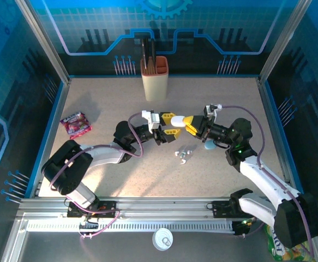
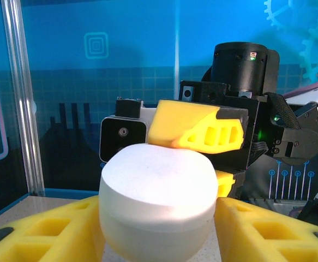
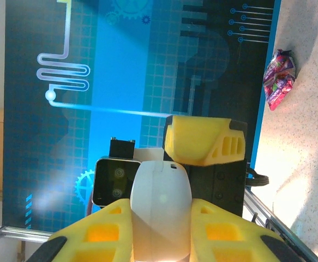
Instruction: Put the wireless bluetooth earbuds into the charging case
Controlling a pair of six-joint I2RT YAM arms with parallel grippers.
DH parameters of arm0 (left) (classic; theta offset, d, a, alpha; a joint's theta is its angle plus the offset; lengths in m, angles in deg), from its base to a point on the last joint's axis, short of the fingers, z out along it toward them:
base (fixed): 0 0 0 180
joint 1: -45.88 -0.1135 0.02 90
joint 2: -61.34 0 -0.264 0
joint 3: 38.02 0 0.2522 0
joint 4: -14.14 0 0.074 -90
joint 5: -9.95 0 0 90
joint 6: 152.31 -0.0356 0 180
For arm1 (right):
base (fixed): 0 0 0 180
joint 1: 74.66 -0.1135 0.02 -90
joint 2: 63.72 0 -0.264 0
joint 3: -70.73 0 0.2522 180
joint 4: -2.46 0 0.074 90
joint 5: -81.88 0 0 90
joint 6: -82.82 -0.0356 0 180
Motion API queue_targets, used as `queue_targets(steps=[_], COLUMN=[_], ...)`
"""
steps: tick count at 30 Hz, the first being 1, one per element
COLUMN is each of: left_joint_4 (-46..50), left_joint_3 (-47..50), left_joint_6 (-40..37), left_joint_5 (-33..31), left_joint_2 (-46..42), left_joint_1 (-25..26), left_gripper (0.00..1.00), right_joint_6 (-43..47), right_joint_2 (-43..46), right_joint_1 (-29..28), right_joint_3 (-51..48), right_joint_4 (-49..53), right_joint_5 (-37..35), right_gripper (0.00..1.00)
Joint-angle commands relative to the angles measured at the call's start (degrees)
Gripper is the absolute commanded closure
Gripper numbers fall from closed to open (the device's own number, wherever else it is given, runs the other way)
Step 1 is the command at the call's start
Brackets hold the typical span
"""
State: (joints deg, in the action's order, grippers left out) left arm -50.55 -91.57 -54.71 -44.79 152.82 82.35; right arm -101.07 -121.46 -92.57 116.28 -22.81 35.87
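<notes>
A white pebble-shaped charging case hangs closed above the middle of the table, held by my right gripper. My left gripper is closing its yellow fingers on the case's left and right flanks. My right gripper is shut on the same case, with one of its fingers lying across the case's top in the left wrist view. In the top view the left gripper and the right gripper meet tip to tip. The tiny whitish earbuds lie loose on the table just below them.
A teal rounded case rests under the right wrist. A beige knife block stands at the back centre. A pink snack packet lies at the left, and also appears in the right wrist view. A white round lid sits off the table's front.
</notes>
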Motion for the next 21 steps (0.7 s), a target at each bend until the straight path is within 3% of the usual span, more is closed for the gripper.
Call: queue_targets(steps=[1, 7, 12, 21], left_joint_4=[-1.91, -1.92, -1.88, -1.9], left_joint_3=[-1.9, -2.13, -2.03, -2.26], left_joint_6=[0.31, 1.0, 0.83, 1.05], left_joint_5=[1.95, 2.3, 2.36, 2.52], left_joint_2=[1.0, 0.72, 0.63, 0.72], left_joint_1=[-0.35, -0.35, -0.35, -0.41], left_gripper=[0.54, 0.64, 0.57, 0.56], right_joint_6=[-0.16, 0.34, 1.87, 2.23], right_joint_2=[0.52, 0.78, 1.22, 0.8], right_joint_1=[0.77, 0.69, 0.78, 0.84], right_joint_3=[-0.31, -0.5, 0.03, 0.02], right_joint_4=[-0.55, 0.48, 3.17, 3.27], right_joint_5=[-0.16, -0.46, -0.55, -0.56], right_gripper=[0.86, 0.86, 0.86, 0.86])
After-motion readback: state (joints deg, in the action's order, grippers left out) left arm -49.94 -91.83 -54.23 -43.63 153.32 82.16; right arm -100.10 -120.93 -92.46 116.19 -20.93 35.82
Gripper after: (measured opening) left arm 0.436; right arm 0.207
